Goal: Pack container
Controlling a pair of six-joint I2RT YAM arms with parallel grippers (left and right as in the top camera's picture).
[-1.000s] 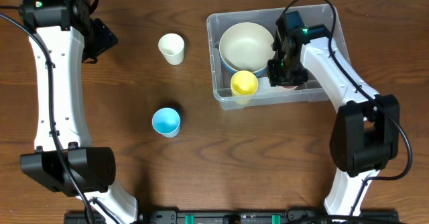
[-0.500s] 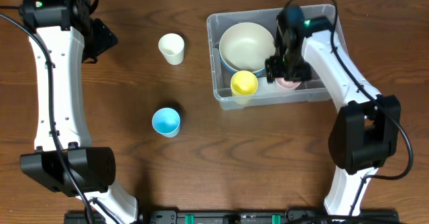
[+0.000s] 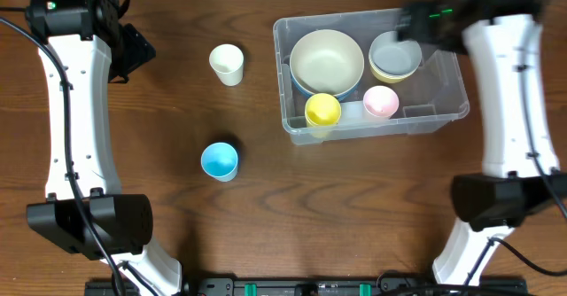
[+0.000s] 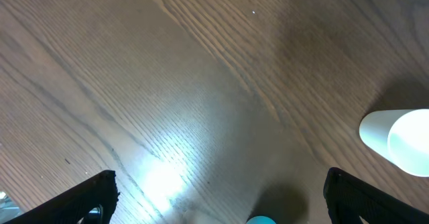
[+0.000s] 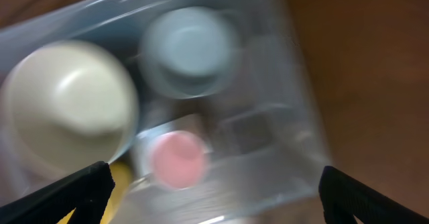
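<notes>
So the right arm just let go of the pink cup [image 3: 381,101] and pulled up and away toward the back edge. A second ago it was down inside the container [image 3: 447,88] with its fingers around that cup; now the cup sits by itself on the bin floor and the right gripper [image 5: 214,194] is spread wide with nothing in it, looking down on the bin from above (its own view is pretty blurry). That's one more item packed, I'd say. The clear bin sits on the right half of the table [image 3: 310,207] and holds a big cream bowl [image 3: 327,59] nested in a blue bowl [image 3: 295,83], a grey bowl [image 3: 395,57] in the back right part, a yellow cup [image 3: 322,110] near the front wall and the pink cup just beside it. Two things are still out on the wood, well apart from the bin: a white cup [image 3: 227,64] and a blue cup [image 3: 219,160]. The left gripper [image 4: 218,197] hasn't budged; it hangs over the far left, wide open and empty. My guess is those two cups go in next.
</notes>
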